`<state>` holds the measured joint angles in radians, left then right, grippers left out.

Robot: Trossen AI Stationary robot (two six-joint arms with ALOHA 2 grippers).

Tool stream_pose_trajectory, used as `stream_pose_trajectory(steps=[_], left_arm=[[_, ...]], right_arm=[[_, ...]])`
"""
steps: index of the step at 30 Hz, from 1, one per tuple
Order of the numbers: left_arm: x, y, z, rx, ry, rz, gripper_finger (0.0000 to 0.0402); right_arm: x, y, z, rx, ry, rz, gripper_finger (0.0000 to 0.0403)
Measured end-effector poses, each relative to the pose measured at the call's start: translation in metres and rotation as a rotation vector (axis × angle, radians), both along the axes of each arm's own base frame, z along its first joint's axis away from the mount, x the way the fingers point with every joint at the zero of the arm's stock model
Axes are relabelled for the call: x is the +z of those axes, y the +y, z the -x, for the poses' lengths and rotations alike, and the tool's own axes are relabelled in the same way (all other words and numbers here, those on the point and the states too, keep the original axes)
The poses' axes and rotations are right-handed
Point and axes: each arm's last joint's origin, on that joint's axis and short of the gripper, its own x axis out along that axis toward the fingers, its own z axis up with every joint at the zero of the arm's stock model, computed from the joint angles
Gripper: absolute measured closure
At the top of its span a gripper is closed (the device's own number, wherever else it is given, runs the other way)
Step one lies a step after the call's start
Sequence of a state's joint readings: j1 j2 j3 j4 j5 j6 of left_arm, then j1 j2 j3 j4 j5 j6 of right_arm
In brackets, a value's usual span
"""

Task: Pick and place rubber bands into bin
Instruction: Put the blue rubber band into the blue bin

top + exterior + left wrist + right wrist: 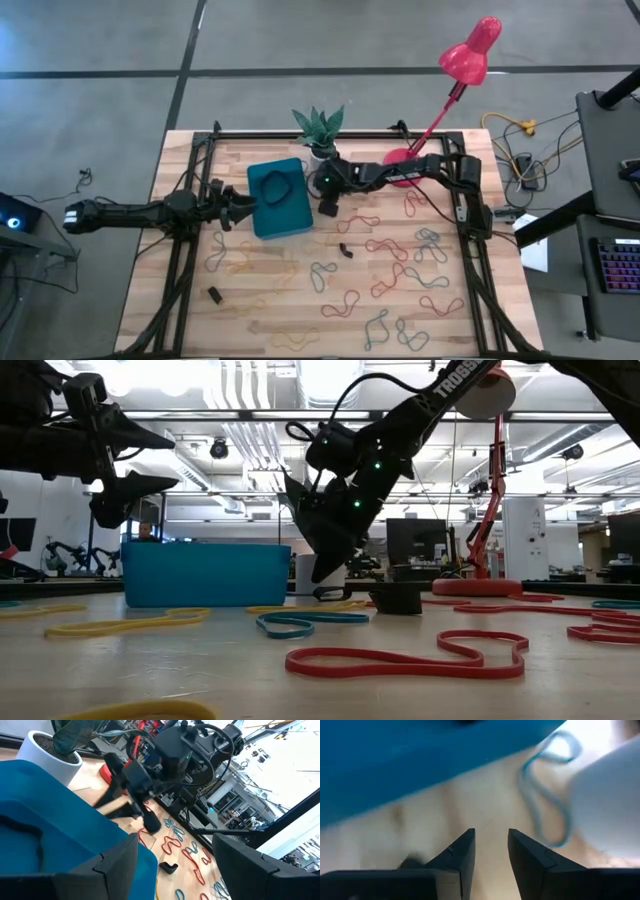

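The teal bin (290, 215) sits left of the table's middle, with a dark rubber band (277, 187) lying inside it, also seen in the left wrist view (20, 827). Many red, yellow and grey-green rubber bands (385, 245) lie flat on the wood to the right of and nearer than the bin. My left gripper (245, 208) hovers open at the bin's left edge (175, 845). My right gripper (327, 205) points down just right of the bin, above bare wood, open with a narrow gap and nothing between the fingers (491, 840). A grey-green band (545, 795) lies beside the white pot.
A white pot with a green plant (320, 150) stands just behind the bin, close to my right gripper. The red desk lamp's base (400, 165) is at the far right. Two small black pieces (345, 250) (214, 295) lie among the bands. Black frame rails run along the table's sides.
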<state>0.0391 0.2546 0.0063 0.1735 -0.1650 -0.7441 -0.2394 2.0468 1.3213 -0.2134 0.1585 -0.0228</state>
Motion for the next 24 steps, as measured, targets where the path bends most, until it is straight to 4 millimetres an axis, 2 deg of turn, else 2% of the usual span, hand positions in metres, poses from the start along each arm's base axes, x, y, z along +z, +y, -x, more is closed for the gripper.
stream_pose_trajectory(steps=[5, 9, 12, 16, 24], left_arm=[[0.000, 0.000, 0.000, 0.000, 0.000, 0.000, 0.0162], [0.000, 0.000, 0.000, 0.000, 0.001, 0.000, 0.0162], [-0.001, 0.000, -0.001, 0.000, 0.008, 0.000, 0.0162], [-0.002, 0.000, -0.001, 0.000, 0.016, 0.002, 0.0162], [-0.002, 0.000, -0.001, 0.001, 0.020, 0.003, 0.0162]], right_arm=[[-0.003, -0.020, 0.005, -0.169, -0.075, -0.049, 0.0307], [-0.018, -0.035, 0.011, -0.266, -0.079, -0.124, 0.0307], [-0.029, -0.036, 0.008, -0.253, -0.087, -0.143, 0.0307], [-0.029, -0.036, 0.003, -0.233, -0.105, -0.156, 0.0307], [-0.029, -0.035, 0.000, -0.112, -0.066, -0.075, 0.0307]])
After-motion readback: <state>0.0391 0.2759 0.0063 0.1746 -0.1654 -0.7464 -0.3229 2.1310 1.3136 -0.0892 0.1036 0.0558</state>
